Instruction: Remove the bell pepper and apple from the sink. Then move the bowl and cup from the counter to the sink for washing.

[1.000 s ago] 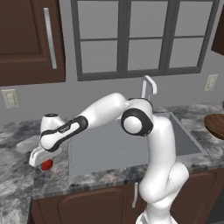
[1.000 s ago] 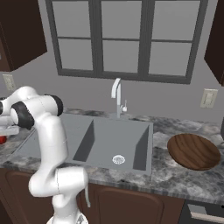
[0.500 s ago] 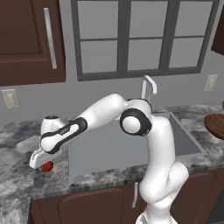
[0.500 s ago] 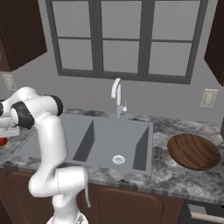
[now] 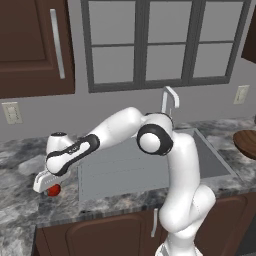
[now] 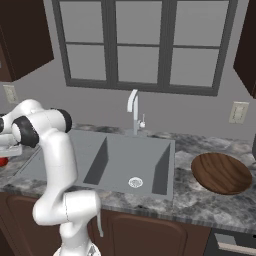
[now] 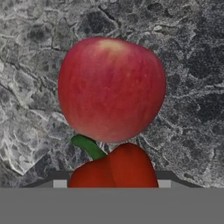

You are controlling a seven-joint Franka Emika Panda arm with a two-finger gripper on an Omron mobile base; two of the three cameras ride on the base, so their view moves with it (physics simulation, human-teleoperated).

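Observation:
My gripper (image 5: 48,187) hangs low over the counter (image 5: 20,200) left of the sink (image 5: 125,170) and is shut on the bell pepper (image 7: 116,170), which shows as a red blob (image 5: 53,190) under the hand. Bright red with a green stem, the pepper sits close in at the bottom of the hand view. Just beyond it the pinkish-red apple (image 7: 111,89) rests on the dark marbled stone. The brown wooden bowl (image 6: 220,172) lies on the counter right of the sink. The cup is out of view.
The grey sink basin (image 6: 125,160) has a round white drain (image 6: 135,182), and a chrome faucet (image 6: 133,107) stands behind it. A window and a wall back the counter. Dark wall cabinets hang at the upper left, and brown cabinet doors run below the front edge.
The hand with the pepper has barely shifted, sinking a touch toward the counter. Nothing else has moved.

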